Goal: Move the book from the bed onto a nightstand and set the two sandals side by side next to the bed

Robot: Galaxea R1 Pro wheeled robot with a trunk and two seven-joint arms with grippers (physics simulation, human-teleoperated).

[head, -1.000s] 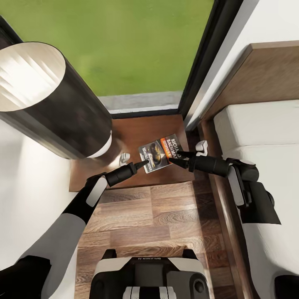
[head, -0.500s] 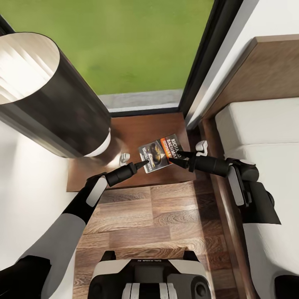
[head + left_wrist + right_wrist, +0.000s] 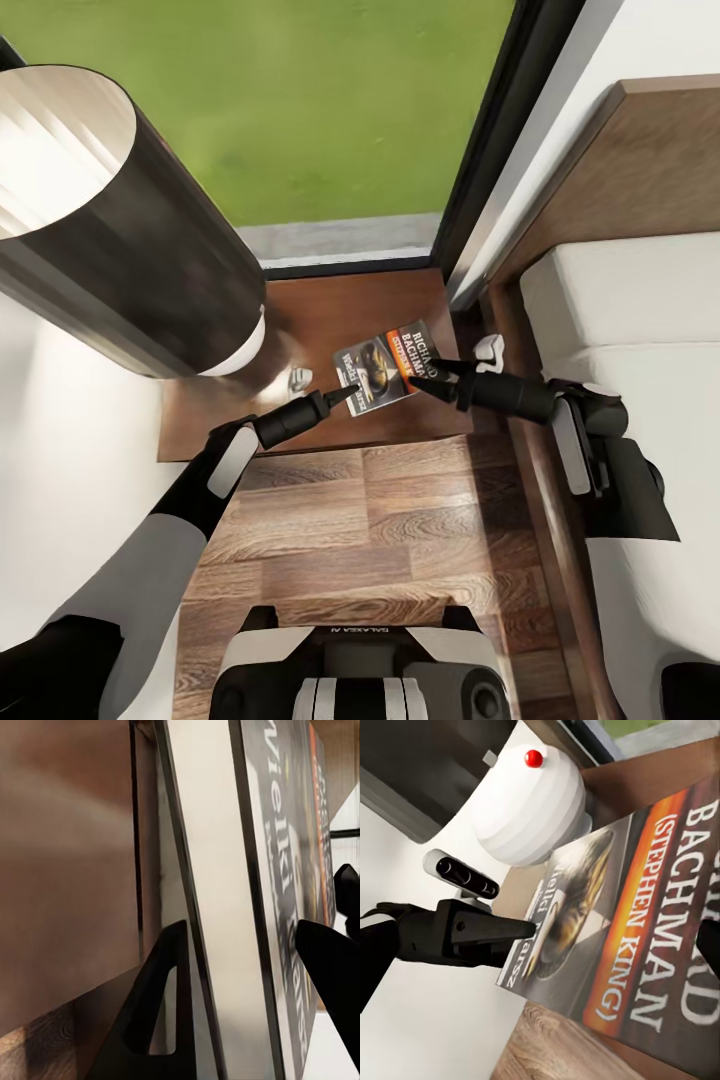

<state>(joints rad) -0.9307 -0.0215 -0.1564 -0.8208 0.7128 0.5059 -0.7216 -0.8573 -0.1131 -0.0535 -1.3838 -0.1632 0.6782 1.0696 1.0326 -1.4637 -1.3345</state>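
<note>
The book (image 3: 385,366) is held up at the frame's centre above the nightstand (image 3: 320,310), this surface sitting beside the bed (image 3: 640,300). The left claw (image 3: 343,395) is holding its lower left edge, fingers on either side. Whether the right claw (image 3: 420,383), at its right edge, is wide or narrow, I cannot tell.

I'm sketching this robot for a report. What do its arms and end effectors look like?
Both arms are glossy black with pale grey-white shell panels along the forearms. The left end effector and right end effector narrow through a dark cylindrical wrist to two thin, pointed black fingers; one has an elongated cut-out. No loose cables show.
</note>
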